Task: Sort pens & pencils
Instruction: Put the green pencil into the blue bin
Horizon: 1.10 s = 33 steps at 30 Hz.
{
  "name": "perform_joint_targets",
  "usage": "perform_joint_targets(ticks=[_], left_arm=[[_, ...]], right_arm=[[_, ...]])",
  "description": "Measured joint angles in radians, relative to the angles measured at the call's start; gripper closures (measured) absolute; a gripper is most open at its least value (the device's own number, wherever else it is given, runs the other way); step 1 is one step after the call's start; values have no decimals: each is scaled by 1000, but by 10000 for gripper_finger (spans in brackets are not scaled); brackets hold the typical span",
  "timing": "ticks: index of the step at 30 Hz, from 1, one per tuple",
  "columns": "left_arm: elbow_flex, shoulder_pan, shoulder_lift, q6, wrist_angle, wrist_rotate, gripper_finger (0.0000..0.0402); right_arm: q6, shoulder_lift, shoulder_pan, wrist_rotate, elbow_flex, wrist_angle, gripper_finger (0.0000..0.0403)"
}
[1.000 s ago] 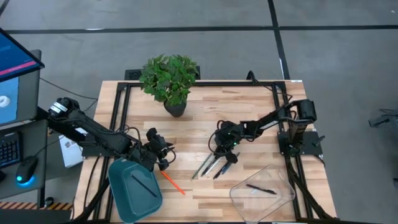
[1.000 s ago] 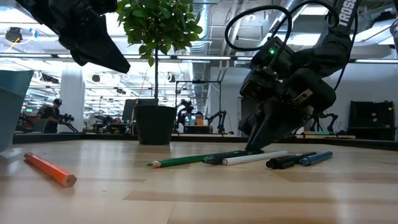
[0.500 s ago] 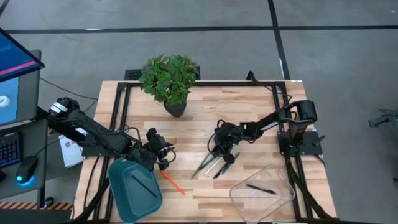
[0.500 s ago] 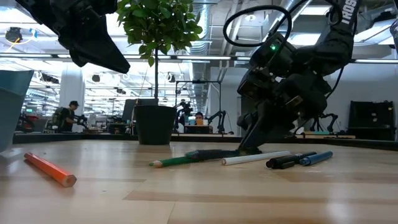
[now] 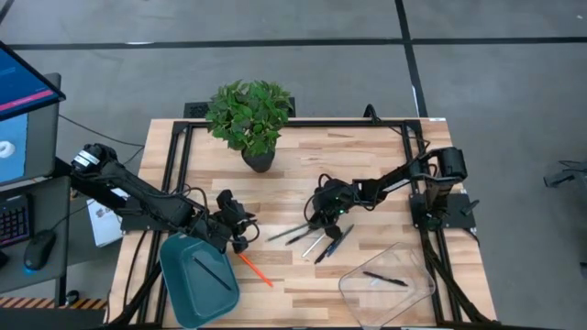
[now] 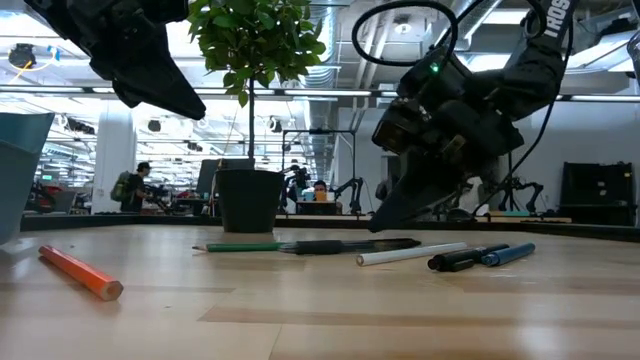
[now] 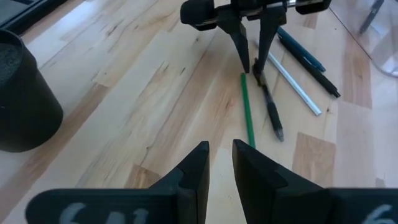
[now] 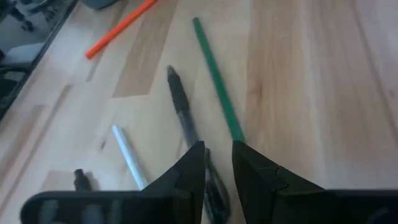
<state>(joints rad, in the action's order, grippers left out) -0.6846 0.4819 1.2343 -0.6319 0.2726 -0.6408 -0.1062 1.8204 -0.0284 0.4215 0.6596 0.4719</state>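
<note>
Pens & pencils [image 5: 316, 238] lie mid-table, near the front edge; nearest that cluster an orange pencil [image 5: 256, 269] sits apart, bare wood between. Right gripper [image 5: 320, 220], fingers slightly parted, holds nothing, tips touching the cluster's far ends. Left gripper [image 5: 241, 231], likewise parted and empty, hovers beside the teal tray [image 5: 174, 266].

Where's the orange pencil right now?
In the high view the bright orange pencil lies on the wooden table's left half, beside the teal tray, just below the left gripper.

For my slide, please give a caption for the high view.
Right gripper reaches loose pens; left gripper waits beside teal tray.
</note>
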Motion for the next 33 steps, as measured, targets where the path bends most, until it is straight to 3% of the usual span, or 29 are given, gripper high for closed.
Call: perform_joint_targets(ticks=[8, 15, 20, 27, 33], left_arm=[[0, 0, 0, 0, 0, 8, 339], [0, -1, 0, -8, -1, 4, 339], [0, -40, 2, -17, -3, 18, 339], [-1, -102, 74, -22, -18, 129, 339], [-1, -112, 169, -6, -142, 192, 339]], right_arm=[[-108, 0, -9, 116, 1, 1, 300], [-129, -1, -19, 101, 1, 5, 300], [-36, -1, -33, 94, 1, 8, 300], [55, -1, -19, 94, 2, 103, 300], [82, -1, -20, 94, 2, 86, 300]])
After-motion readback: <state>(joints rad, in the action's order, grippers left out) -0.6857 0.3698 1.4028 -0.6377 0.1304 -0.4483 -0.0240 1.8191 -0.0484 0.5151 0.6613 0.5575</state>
